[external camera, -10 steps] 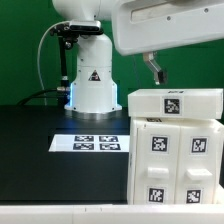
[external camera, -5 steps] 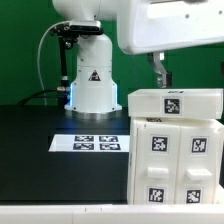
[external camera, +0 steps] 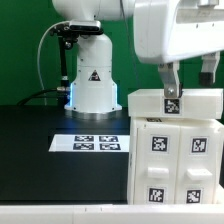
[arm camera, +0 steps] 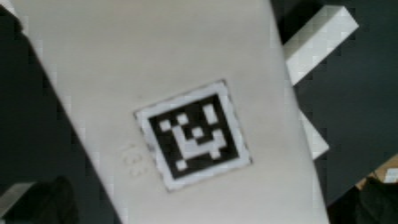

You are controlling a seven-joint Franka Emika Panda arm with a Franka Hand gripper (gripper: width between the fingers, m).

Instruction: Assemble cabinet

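The white cabinet body (external camera: 175, 160), with several black-and-white tags on its front, stands at the exterior view's right. A white top panel (external camera: 200, 102) with one tag on its front and another on its top lies across it. My gripper (external camera: 189, 88) hangs just above this panel with its fingers (external camera: 170, 85) spread apart, one coming down in front of the panel's front tag, and holds nothing. In the wrist view the tagged white panel (arm camera: 192, 135) fills most of the picture close below, with another white piece (arm camera: 326, 40) beside it. The fingertips barely show there.
The white robot base (external camera: 92, 85) with a triangle sticker stands at the back on the black table. The marker board (external camera: 95, 143) lies flat in front of it, to the exterior view's left of the cabinet. A green wall is behind.
The arm has moved slightly lower, staying over the cabinet's top panel. The cabinet pieces have not moved.
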